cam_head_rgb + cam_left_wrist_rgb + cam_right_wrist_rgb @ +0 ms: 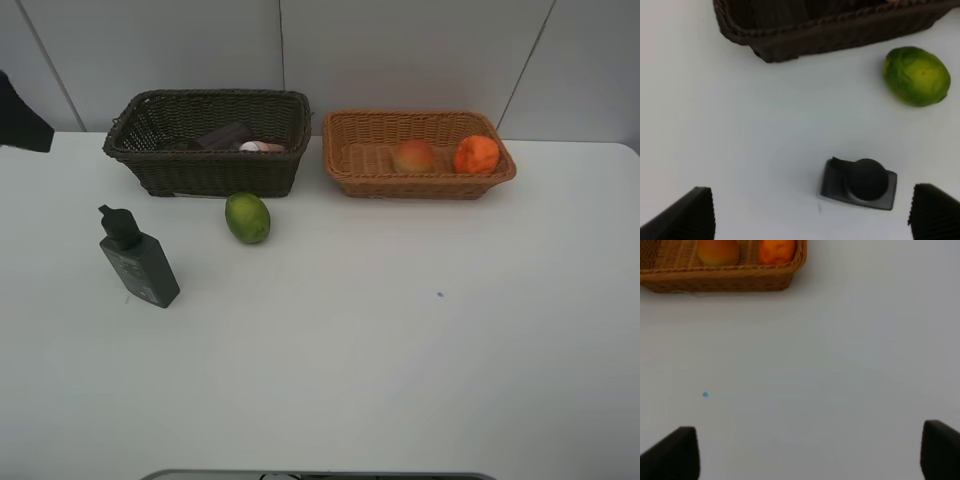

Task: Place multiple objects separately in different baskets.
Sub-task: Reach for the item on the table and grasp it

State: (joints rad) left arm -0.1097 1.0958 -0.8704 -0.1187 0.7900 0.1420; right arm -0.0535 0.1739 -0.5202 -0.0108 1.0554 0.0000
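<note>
From the high camera, the dark brown basket sits at the table's 11 o'clock and the light tan basket at 1 o'clock, just beside each other; the tan one holds the peach-like fruit and the orange, and the dark one holds the mauve cup and the pink bottle; the green citrus lies on the table at the dark basket's 6 o'clock, and the dark grey-green bottle stands upright at the citrus's 8 o'clock, well apart from both baskets; only part of the left gripper shows here, at the left edge. In the left wrist view, the left gripper hangs spread wide and empty above that bottle, which shows its cap from above and sits nearer one finger than the other; the citrus and the dark basket's corner lie beyond it. In the right wrist view, the right gripper is also wide and empty over bare table, with the tan basket, its fruit and orange far ahead. The step in hand looks like picking up the bottle; the left arm should centre it between the fingers, close across its flat body below the cap, lift above the rim height, and keep clear of the citrus.
</note>
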